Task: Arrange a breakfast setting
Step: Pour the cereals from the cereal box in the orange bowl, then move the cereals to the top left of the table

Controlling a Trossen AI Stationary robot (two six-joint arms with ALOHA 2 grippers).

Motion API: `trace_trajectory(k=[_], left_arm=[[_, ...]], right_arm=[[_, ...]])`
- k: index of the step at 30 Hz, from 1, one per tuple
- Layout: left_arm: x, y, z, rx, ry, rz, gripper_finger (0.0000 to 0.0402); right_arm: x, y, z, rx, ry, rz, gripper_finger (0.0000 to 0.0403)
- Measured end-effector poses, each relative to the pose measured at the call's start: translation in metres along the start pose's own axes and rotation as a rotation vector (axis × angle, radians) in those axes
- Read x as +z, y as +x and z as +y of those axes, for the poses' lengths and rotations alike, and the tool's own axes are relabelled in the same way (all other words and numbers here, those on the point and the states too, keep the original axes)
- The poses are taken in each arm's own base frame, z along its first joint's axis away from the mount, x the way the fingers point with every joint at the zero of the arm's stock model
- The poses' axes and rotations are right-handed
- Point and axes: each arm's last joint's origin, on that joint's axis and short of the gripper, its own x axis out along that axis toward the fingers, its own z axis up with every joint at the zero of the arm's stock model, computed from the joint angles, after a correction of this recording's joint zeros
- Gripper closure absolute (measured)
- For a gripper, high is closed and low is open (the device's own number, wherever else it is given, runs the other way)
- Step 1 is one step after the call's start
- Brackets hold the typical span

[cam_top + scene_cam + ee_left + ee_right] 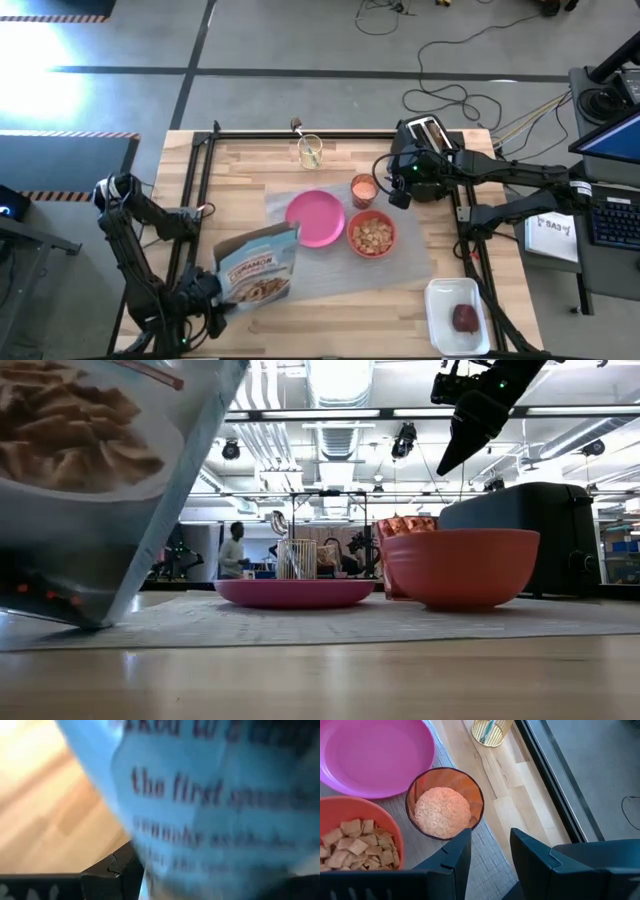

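Note:
A grey placemat point(335, 262) lies at the table's middle. On it rest a pink plate point(315, 218), a red-orange bowl point(371, 235) of cereal squares and an orange-tinted cup point(444, 802) with a pale filling. My left gripper point(210, 296) is shut on a blue cereal bag point(257, 270) at the mat's near left. My right gripper point(490, 852) is open and empty, raised just right of the cup point(363, 188). A dark-red fruit point(465, 317) lies in the white tray point(440, 295). A spoon stands in the glass beyond the plate. My left gripper holds the cereal bag by its near left end point(224, 290), coming from the table's left. The bag itself hides the place of contact in the wrist view point(210, 800). The bag is tilted, its other end point(288, 232) pointing toward the plate, its low end point(95, 622) close to the mat.
A black toaster point(430, 140) stands at the far right, behind my right arm. A clear ribbed glass point(310, 150) stands beyond the plate. The white tray is at the near right corner. Black frame rails run along the table's left, far and right edges.

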Motion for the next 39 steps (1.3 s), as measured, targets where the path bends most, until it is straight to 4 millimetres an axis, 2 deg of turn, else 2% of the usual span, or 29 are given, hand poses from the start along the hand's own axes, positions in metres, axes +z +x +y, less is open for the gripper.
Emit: trace_trajectory(k=[5, 11, 29, 33, 39], left_arm=[[-0.017, 0.010, -0.003, 0.055, 0.008, 0.151, 0.0222], [-0.028, 0.022, -0.007, 0.081, 0.019, 0.188, 0.0222], [-0.033, 0.016, -0.005, 0.100, -0.130, 0.185, 0.0220], [-0.028, 0.005, -0.007, 0.132, -0.128, 0.164, 0.0197], [-0.021, -0.011, -0.006, 0.177, -0.053, 0.100, 0.0118]], right_arm=[[0.000, 0.000, 0.000, 0.000, 0.000, 0.000, 0.0275], [0.000, 0.000, 0.000, 0.000, -0.001, 0.000, 0.0275], [0.000, 0.000, 0.000, 0.000, 0.000, 0.000, 0.0275], [0.000, 0.000, 0.000, 0.000, 0.000, 0.000, 0.0275], [0.000, 0.000, 0.000, 0.000, 0.000, 0.000, 0.0275]])
